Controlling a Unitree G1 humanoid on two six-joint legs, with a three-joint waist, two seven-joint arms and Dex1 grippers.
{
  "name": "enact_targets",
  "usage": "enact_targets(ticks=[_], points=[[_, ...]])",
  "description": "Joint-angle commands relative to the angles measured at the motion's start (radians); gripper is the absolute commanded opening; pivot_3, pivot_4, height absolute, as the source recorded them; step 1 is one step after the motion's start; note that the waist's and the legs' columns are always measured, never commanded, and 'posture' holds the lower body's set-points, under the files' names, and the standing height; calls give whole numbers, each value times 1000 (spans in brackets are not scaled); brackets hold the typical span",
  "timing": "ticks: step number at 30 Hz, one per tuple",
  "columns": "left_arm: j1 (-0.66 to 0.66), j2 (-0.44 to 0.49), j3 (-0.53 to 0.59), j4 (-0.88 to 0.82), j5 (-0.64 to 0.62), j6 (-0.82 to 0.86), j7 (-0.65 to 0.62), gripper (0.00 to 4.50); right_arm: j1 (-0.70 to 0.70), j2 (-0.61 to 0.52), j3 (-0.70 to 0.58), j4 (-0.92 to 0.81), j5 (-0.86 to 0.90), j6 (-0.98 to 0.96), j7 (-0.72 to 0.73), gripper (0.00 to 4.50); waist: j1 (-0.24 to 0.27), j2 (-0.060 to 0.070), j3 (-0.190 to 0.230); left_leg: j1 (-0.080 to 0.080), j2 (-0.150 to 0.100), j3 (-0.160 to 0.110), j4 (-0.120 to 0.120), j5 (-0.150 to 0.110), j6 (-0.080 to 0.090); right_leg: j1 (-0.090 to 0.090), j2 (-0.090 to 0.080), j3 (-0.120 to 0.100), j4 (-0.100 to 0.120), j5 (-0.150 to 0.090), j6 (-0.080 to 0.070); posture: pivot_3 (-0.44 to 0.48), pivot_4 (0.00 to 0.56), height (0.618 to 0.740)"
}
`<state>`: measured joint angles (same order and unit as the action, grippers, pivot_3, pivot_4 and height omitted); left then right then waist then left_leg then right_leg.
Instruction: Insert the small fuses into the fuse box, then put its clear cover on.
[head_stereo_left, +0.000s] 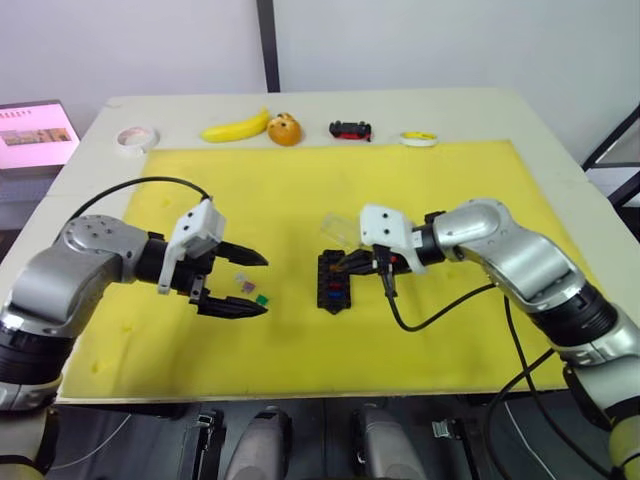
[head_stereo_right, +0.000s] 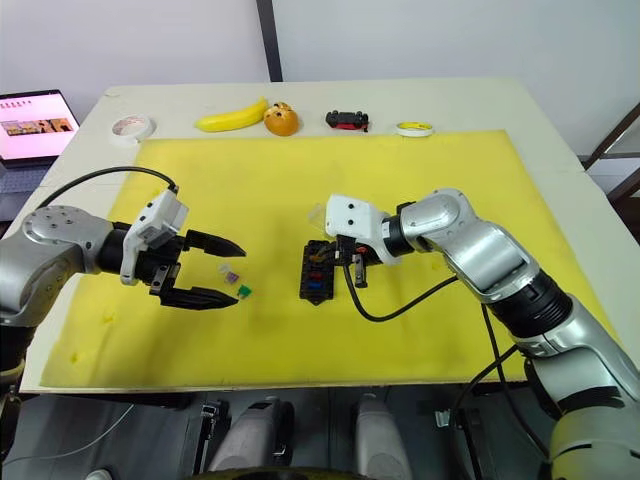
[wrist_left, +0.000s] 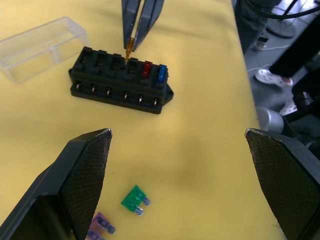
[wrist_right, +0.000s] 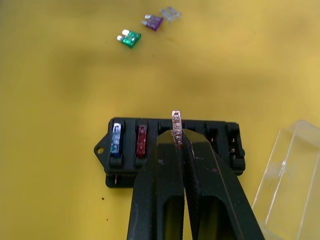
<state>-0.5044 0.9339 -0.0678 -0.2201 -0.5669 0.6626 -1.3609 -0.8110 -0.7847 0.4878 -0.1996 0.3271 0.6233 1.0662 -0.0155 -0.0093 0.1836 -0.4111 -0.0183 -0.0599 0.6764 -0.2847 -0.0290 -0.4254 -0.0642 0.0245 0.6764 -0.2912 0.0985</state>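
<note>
The right gripper (wrist_right: 176, 137) is pinched shut on a tan fuse (wrist_right: 175, 120), holding it upright just over the fuse box (wrist_left: 120, 80), which sits near the middle of the yellow mat (head_stereo_left: 300, 190) with a blue fuse (wrist_right: 116, 137) and a red fuse (wrist_right: 141, 139) already seated at one end. The main risk, as I judge it, is that the fuse meets the slot edge slightly off line: it could twist in the narrow grip or push the light box across the mat. The clear cover (wrist_left: 41, 46) lies just beside the box on its far side and could be nudged by the arm. The left gripper (head_stereo_left: 235, 282) hangs wide open toward the mat's left side, above a green fuse (wrist_left: 134, 199), a purple fuse (wrist_right: 153, 21) and a pale fuse (wrist_right: 170, 13) lying loose together. Beyond the mat's back edge, the table (head_stereo_left: 560, 150) carries a banana (head_stereo_left: 237, 127), an orange (head_stereo_left: 285, 129), a toy car (head_stereo_left: 350, 129) and two tape rolls, one (head_stereo_left: 135, 138) toward its left corner and the other (head_stereo_left: 419, 138) right of the car; a laptop (head_stereo_right: 35, 127) stands off to the left.
</note>
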Motion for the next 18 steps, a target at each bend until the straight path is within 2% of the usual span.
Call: enact_targets(ticks=[1, 18], points=[[2, 2, -7, -29, 20, -30, 4, 4474, 4, 17, -26, -5, -30, -14, 20, 0, 0, 0, 0, 0, 0, 0, 0, 0, 0, 0, 0, 0, 0, 0, 0, 0, 150, 740], [-7, -15, -33, -18, 54, -83, 10, 4474, 12, 57, -53, 2, -71, 23, 39, 0, -1, 0, 0, 0, 0, 0, 0, 0, 0, 0, 0, 0, 0, 0, 0, 0, 150, 740]])
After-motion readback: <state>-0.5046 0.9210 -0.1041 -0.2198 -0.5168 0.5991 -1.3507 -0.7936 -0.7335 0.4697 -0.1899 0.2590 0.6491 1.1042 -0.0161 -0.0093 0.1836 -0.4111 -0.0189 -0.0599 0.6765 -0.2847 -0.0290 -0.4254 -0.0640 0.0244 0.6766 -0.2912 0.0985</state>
